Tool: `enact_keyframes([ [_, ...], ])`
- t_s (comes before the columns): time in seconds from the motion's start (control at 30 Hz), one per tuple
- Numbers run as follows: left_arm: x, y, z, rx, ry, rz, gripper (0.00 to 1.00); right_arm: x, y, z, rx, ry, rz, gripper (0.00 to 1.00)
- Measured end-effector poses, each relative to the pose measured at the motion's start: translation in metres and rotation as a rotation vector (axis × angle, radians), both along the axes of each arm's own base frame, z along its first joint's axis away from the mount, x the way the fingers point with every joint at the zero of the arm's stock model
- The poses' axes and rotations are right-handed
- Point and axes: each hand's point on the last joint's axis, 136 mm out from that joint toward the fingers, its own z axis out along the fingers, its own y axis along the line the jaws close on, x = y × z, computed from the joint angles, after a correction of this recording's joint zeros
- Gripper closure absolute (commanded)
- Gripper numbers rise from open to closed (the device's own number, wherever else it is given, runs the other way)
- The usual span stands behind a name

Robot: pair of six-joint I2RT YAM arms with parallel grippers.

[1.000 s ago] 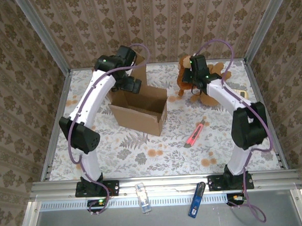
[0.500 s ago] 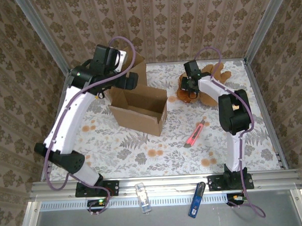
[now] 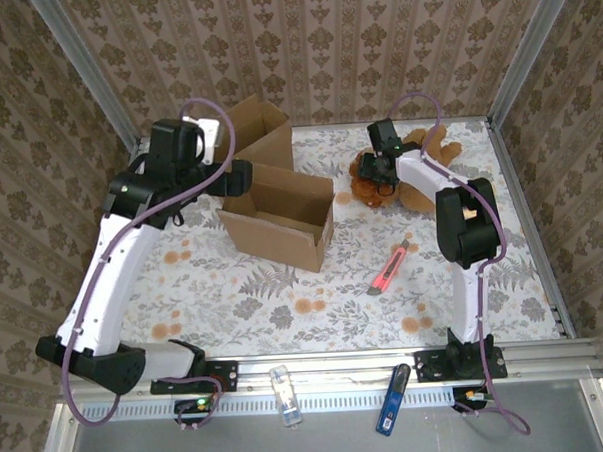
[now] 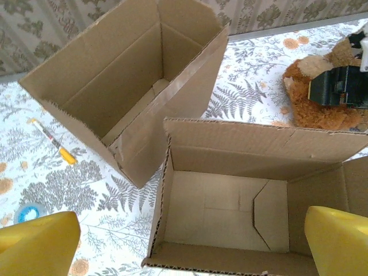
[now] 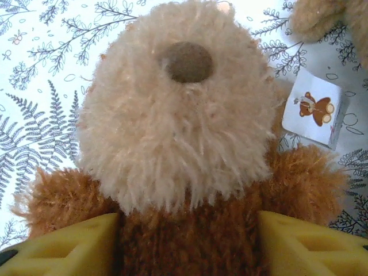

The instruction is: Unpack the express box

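Right tool [image 5: 190, 230] is spread, jaws either side of the teddy bear [image 5: 178, 115]; you can't tell if it squeezes. Left tool [image 4: 190, 241] is wide and holds nothing. Express box [image 4: 224, 213] sits at 11 o'clock of the surface [image 3: 285, 297] centre. It's empty, likely light stiff card, so grab a wall edge. Bear at 1 o'clock is soft, so pinch the body.

High overhead and left wrist share open box [image 3: 277, 237].

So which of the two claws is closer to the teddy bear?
The right. The right gripper is at the teddy bear, fingers spread either side of its body. The left gripper hovers over the open cardboard box, well away from the bear.
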Motion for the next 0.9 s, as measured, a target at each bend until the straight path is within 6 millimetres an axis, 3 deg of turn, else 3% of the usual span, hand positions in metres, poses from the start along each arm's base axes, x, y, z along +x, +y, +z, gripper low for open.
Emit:
enact_keyframes([
  [0.1, 0.0, 0.012, -0.011, -0.026, 0.014, 0.036, 0.0, -0.002, 0.001, 0.003, -0.001, 0.003, 0.014, 0.02],
  [0.3, 0.004, 0.026, -0.026, -0.069, 0.035, 0.079, 0.0, -0.003, 0.002, 0.033, -0.001, -0.037, 0.043, 0.0],
  [0.63, -0.001, 0.052, -0.03, -0.131, -0.044, 0.138, 0.0, -0.01, 0.0, 0.145, -0.002, -0.256, 0.092, 0.0],
  [0.73, -0.006, 0.066, -0.031, -0.14, -0.099, 0.173, 0.0, -0.025, -0.005, 0.185, -0.015, -0.351, 0.102, 0.0],
  [0.9, -0.007, 0.081, -0.049, -0.117, -0.177, 0.207, 0.0, -0.074, -0.027, 0.239, -0.081, -0.511, 0.097, 0.0],
])
